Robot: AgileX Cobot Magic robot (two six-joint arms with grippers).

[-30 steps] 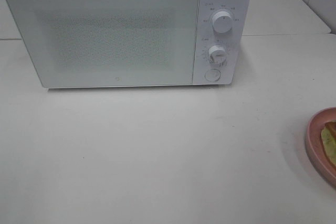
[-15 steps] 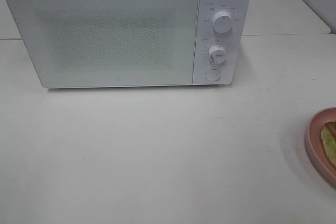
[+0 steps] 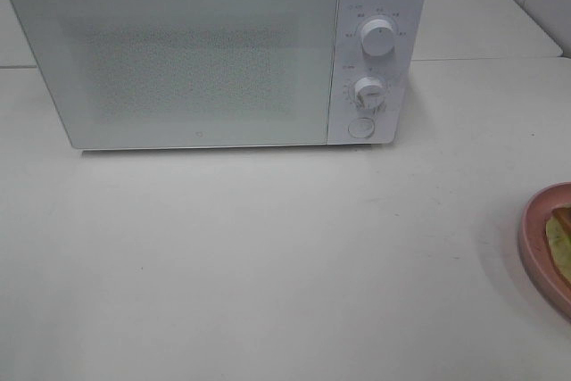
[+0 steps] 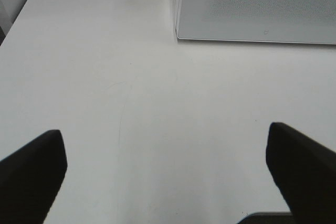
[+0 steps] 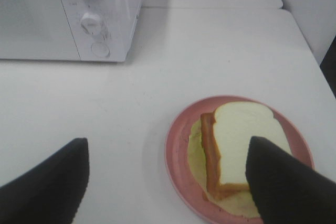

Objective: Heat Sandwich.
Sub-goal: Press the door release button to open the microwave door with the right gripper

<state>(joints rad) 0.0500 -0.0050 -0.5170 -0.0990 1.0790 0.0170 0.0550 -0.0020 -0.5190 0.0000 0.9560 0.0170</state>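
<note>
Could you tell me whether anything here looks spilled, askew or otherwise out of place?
Nothing serious: the sandwich sits on the pink plate, though its filling pokes out at one side. The microwave door is shut.

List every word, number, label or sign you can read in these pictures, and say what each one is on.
No text can be read outright.
Marks around the upper dial: too small and blurred.
Marks around the lower dial: too small and blurred.
Small mark low on the microwave door: too small to read.
Pink plate and sandwich: no writing shows.
</note>
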